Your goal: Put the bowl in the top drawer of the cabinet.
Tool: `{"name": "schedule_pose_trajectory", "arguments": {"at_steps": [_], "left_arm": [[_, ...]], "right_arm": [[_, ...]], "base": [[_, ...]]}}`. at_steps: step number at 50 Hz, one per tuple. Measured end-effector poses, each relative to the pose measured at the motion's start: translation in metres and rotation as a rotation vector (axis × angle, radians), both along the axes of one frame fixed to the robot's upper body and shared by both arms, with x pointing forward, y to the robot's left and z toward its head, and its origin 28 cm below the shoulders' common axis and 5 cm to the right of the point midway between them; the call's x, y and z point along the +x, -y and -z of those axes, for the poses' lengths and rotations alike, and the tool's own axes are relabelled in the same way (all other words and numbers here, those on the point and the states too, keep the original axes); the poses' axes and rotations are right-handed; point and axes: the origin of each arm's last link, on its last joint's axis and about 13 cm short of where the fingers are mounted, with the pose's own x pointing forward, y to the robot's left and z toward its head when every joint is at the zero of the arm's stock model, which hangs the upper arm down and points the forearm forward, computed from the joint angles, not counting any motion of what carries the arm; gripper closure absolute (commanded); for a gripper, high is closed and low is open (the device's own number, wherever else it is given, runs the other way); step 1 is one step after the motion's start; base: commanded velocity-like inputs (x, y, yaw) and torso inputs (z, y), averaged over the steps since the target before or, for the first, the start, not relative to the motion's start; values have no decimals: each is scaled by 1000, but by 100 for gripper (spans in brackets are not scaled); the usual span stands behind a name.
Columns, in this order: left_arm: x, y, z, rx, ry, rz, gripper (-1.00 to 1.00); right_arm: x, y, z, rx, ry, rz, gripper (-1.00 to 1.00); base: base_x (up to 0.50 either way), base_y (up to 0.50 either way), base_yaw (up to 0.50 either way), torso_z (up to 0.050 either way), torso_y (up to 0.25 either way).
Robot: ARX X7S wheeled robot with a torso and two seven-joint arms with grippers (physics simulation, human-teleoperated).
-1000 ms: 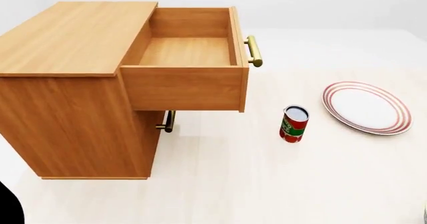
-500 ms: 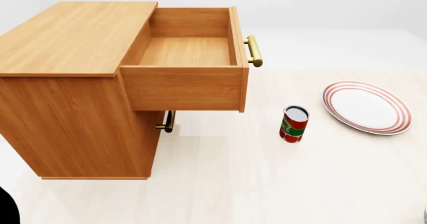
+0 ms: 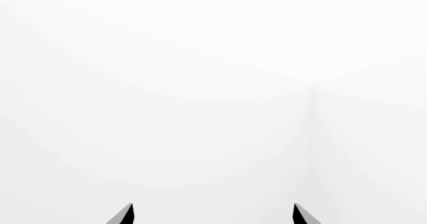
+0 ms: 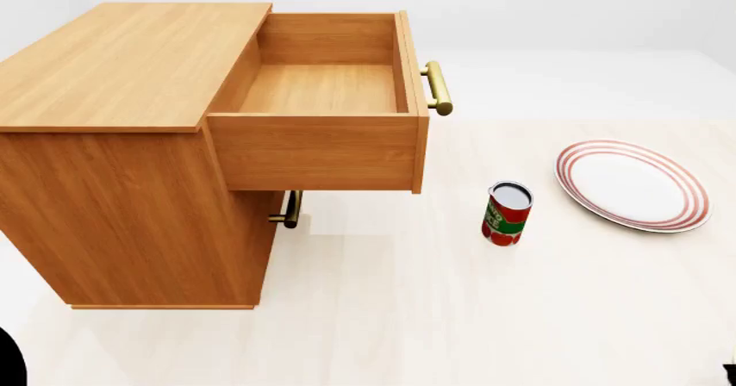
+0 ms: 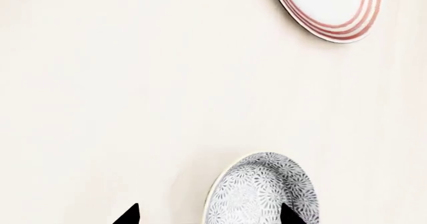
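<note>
The bowl point(image 5: 263, 191), blue-grey speckled outside with a pale rim, shows only in the right wrist view, on the cream table. My right gripper point(image 5: 209, 216) is open at the bowl: one fingertip point(image 5: 288, 215) is in front of the speckled wall, the other point(image 5: 130, 215) is over bare table, and the rim lies between them. The cabinet point(image 4: 115, 67) stands at the left in the head view, its top drawer point(image 4: 322, 89) pulled out and empty. My left gripper point(image 3: 213, 215) is open and faces only blank white.
A red can point(image 4: 506, 214) stands on the table right of the cabinet. Further right lies a white plate point(image 4: 630, 184) with red rim rings, its rim point(image 5: 363, 14) also in the right wrist view. A brass handle point(image 4: 437, 89) sticks out from the drawer front, with a smaller handle point(image 4: 291, 208) below.
The dark shape of my left arm at the bottom left corner of the head view has sunk lower. Cabinet, can and plate have not moved.
</note>
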Motion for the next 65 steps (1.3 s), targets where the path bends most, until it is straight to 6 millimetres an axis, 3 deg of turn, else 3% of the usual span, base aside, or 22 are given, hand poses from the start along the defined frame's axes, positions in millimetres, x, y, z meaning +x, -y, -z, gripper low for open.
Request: {"name": "schedule_pose_trajectory", "arguments": {"at_steps": [34, 52, 59, 60, 65], "left_arm": [[4, 2, 3, 2, -10, 2, -100], [7, 2, 6, 1, -18, 0, -100], [7, 2, 6, 0, -21, -2, -100], [7, 2, 6, 0, -22, -2, -100], [7, 2, 6, 0, -24, -3, -100]], "right_arm": [[6, 16, 62, -26, -63, 100, -100], [-3, 33, 88, -123, -77, 168, -100], [5, 29, 98, -156, -93, 188, -100], [7, 28, 99, -159, -95, 189, 100], [20, 22, 105, -168, -101, 186, 100]], "base": [[0, 0, 0, 0, 0], [0, 0, 0, 0, 0], [0, 0, 0, 0, 0], [0, 0, 0, 0, 0], [0, 0, 0, 0, 0]]}}
